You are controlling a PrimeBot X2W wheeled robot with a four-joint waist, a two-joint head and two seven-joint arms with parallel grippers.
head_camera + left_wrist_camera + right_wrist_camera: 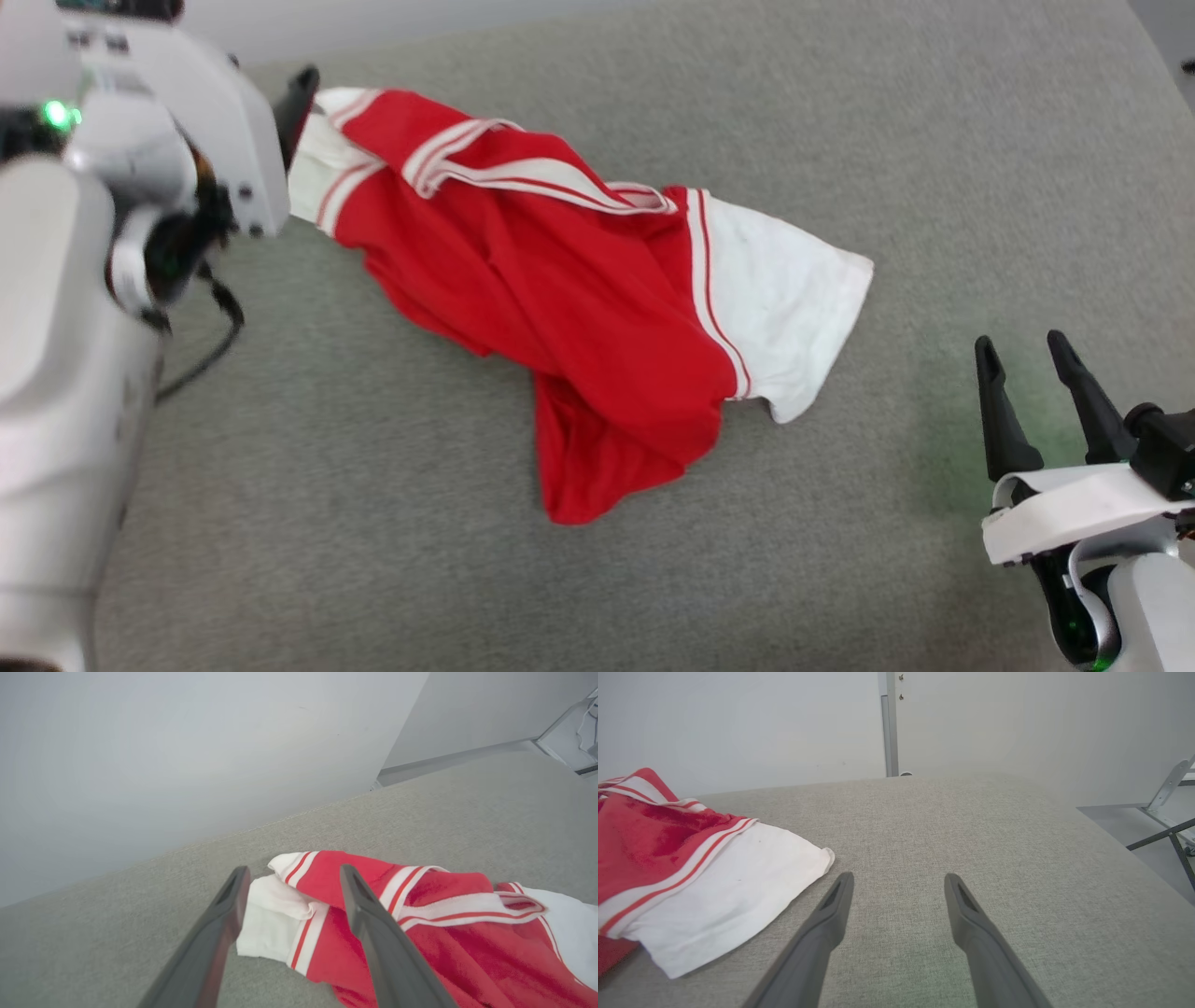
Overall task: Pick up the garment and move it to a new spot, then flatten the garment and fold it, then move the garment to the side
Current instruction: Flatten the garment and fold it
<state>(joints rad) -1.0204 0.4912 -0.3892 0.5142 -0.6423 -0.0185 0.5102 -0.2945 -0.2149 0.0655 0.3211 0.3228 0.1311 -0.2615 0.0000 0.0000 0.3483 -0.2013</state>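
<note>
We are looking at the red short-sleeved jersey T-shirt with white sleeve ends and red-white stripe trim, which is lying crumpled and twisted in a long heap on the grey cloth-covered desk. It is running from the far left towards the middle. Our left tool is hovering at the far left end with its fingers apart, straddling one white sleeve end without clamping it. Our right tool is waiting with its fingers spread wide over bare desk, near the other white sleeve end but not touching it and holding nothing. We are judging the task to be at an early stage. The T-shirt is resting free on the desk, perhaps at its new spot, while flattening, folding and moving it aside are all still waiting to be done.
</note>
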